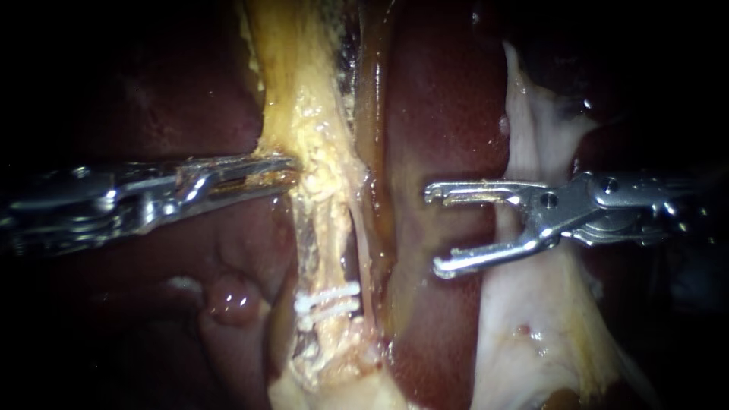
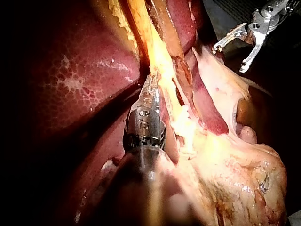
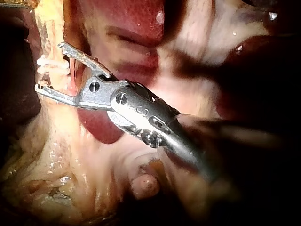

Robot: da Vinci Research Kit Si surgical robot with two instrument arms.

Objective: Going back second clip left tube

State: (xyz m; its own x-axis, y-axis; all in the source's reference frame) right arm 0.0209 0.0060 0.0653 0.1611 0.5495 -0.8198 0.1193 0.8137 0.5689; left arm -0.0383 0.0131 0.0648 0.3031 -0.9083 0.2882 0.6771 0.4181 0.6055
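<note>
A yellowish strand of tissue (image 1: 319, 152) runs down the middle of the endoscope view and thins into the left tube (image 1: 326, 243). Two white clips (image 1: 328, 300) lie across the tube low down. My left instrument (image 1: 285, 167) comes in from the left with its jaws shut on the strand's edge, above the clips; the left wrist view shows the left instrument (image 2: 150, 84) pressed into that strand. My right instrument (image 1: 437, 229) hangs to the right of the tube, jaws open and empty, over the liver. In the right wrist view the right instrument (image 3: 49, 67) gapes just short of the clips (image 3: 44, 61).
Dark red liver (image 1: 448, 114) lies between the tube and a pale fold of tissue (image 1: 531, 319) under the right instrument's shaft. More liver (image 1: 190, 99) fills the left side. The right instrument (image 2: 230, 57) shows open, far ahead, in the left wrist view.
</note>
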